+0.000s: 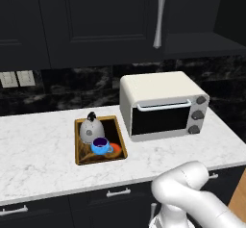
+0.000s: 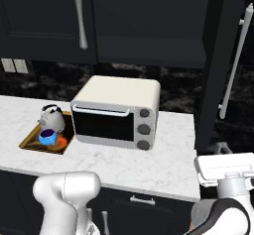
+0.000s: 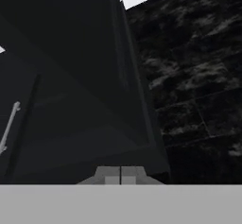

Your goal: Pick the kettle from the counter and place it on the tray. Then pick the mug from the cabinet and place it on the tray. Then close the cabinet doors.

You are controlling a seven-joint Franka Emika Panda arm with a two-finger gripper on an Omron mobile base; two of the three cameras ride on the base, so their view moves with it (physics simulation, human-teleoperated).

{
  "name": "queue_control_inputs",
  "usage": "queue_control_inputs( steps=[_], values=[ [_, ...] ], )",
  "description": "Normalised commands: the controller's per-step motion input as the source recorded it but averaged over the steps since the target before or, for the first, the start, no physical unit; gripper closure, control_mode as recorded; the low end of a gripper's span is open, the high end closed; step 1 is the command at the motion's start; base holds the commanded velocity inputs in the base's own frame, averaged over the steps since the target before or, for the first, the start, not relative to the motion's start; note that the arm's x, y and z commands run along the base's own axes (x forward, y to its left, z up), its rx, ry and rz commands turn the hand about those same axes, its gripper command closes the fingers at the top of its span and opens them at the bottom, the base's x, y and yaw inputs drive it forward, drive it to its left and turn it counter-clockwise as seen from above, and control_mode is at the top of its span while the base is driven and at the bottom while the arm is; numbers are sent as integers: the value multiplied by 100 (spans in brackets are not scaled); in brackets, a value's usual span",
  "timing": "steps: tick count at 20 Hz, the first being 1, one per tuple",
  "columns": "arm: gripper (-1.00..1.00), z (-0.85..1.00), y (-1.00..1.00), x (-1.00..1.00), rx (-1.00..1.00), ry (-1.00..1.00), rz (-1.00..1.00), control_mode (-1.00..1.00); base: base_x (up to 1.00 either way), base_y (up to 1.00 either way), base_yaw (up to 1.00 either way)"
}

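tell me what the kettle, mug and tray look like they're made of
Kettle: likely metal, speckled grey-silver body, black knob. Mug: probably glazed ceramic, though plastic is possible; even bright blue. Tray: wood or lacquer look, golden-brown rim, dark patterned centre.

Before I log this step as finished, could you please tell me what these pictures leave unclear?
- Right cabinet door, right base view: it stands edge-on, top cut off; how far it is from shut cannot be judged.
- Tray, right base view: its far side sits behind the kettle and mug.
- Pincer, hand view: tips together; whether they touch the dark panel ahead is unclear.
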Motion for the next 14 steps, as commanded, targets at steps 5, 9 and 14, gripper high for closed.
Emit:
queue_control_inputs(
  steps=[5, 9, 14],
  values=[
    [100, 11, -3, 0, 24, -5, 23, -100, 0, 0, 0],
    [100, 9, 10, 0, 6, -5, 24, -100, 0, 0, 0],
    [100, 17, 0, 0, 0, -3, 30, -100, 0, 0, 0]
  ],
)
